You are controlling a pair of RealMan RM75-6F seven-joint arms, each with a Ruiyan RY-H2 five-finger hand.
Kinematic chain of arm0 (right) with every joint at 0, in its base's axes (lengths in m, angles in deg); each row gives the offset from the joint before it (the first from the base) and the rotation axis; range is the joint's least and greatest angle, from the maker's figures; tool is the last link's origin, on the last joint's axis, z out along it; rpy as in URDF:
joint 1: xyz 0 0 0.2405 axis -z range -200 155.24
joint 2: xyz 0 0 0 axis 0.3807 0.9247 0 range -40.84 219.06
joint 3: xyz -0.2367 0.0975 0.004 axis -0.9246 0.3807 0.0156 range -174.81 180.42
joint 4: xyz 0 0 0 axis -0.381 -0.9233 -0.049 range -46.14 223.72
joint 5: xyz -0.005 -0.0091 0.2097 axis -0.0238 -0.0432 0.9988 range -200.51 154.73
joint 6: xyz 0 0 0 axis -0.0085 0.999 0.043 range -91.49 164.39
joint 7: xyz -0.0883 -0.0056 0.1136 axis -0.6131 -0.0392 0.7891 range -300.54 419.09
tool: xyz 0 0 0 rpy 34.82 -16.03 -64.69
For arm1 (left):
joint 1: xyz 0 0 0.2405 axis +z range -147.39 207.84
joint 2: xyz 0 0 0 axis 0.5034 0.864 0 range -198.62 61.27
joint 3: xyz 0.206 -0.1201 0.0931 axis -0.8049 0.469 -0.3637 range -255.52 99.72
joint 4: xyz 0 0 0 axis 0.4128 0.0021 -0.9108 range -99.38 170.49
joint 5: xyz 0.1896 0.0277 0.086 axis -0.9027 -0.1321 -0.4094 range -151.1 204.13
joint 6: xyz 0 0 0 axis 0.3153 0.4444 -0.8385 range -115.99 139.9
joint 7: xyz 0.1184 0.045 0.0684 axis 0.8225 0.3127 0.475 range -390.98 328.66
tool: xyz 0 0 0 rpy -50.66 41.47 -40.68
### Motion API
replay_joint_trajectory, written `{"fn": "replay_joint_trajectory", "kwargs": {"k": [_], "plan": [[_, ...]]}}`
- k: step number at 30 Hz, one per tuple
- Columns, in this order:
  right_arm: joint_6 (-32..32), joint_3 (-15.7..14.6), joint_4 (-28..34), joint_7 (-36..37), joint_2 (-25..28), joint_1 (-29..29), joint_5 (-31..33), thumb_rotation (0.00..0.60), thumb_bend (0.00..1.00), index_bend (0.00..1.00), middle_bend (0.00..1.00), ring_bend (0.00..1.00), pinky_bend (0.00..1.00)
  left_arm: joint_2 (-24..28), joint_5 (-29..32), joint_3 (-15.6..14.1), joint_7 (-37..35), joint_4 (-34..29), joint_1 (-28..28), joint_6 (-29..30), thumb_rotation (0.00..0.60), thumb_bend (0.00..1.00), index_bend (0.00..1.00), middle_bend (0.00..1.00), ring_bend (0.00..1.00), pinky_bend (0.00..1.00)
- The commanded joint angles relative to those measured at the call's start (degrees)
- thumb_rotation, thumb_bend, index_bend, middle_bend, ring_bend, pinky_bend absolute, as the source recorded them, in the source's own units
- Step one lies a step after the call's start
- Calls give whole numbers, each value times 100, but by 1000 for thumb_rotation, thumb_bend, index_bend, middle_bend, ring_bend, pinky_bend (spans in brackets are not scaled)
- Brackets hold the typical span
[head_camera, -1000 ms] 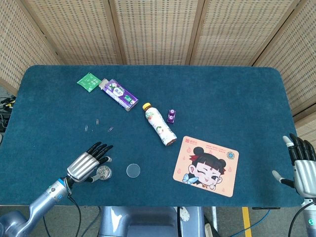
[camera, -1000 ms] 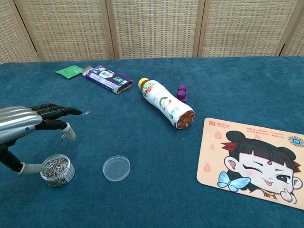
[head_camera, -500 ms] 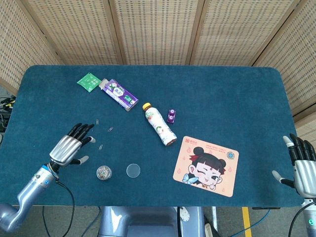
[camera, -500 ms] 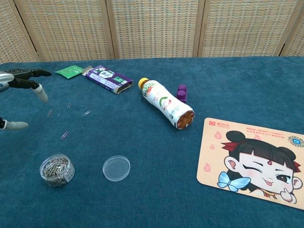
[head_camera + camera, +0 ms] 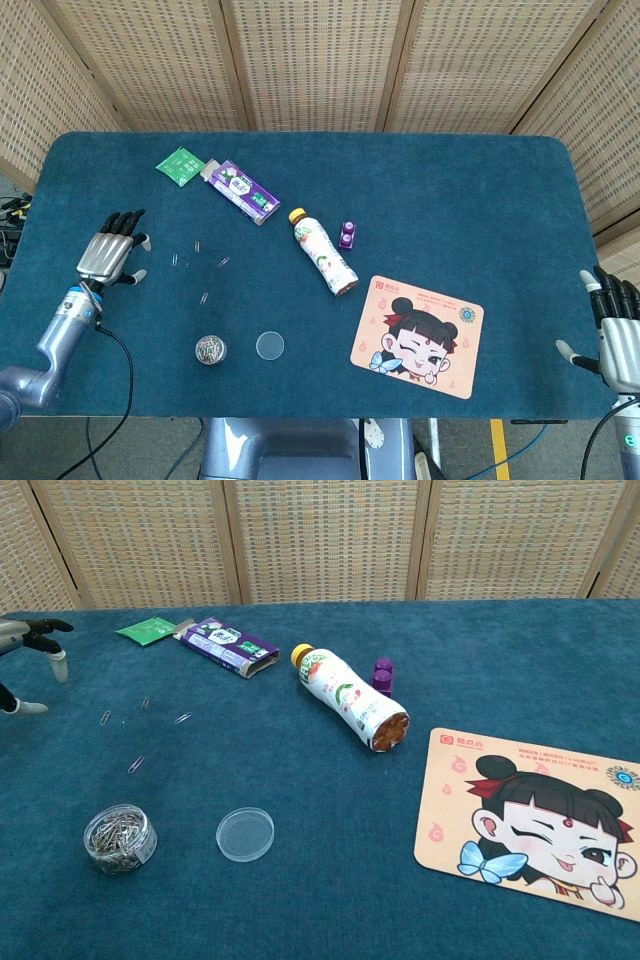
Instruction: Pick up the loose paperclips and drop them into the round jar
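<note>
Several loose paperclips lie on the blue table: one (image 5: 135, 764) (image 5: 204, 297) nearest the jar, others (image 5: 183, 718) (image 5: 105, 718) (image 5: 146, 702) farther back. The round clear jar (image 5: 120, 837) (image 5: 209, 349) holds many clips and stands open, its lid (image 5: 245, 833) (image 5: 269, 345) lying beside it on the right. My left hand (image 5: 108, 254) (image 5: 30, 645) hovers at the table's left edge with fingers spread, holding nothing, left of the clips. My right hand (image 5: 619, 335) is at the far right edge, fingers apart and empty.
A bottle (image 5: 350, 700) lies on its side mid-table with a purple block (image 5: 382, 676) beside it. A purple carton (image 5: 228, 646) and a green packet (image 5: 147, 630) sit at the back left. A cartoon mat (image 5: 530, 817) lies at the right front.
My left hand has moved away from the jar, back and to the left, to the table's left edge. The right hand has moved slightly.
</note>
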Motion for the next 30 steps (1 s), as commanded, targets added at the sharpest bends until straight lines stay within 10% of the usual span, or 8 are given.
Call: {"fn": "replay_joint_trajectory", "kwargs": {"k": [1,9,30], "plan": [[-30,28,1,-57,-19,-23,48,600,0,0,0,0,0,-219,74,55,-158,297,-197,-281,600,383,435,0,0,0],[-99,40,-38,-160,-61,-44,150,600,0,0,0,0,0,-402,221,60,-12,579,-400,-785,600,925,432,0,0,0],[-78,50,-40,-116,-45,-29,171,600,0,0,0,0,0,-752,662,231,536,725,-525,-1111,600,976,405,0,0,0]]}}
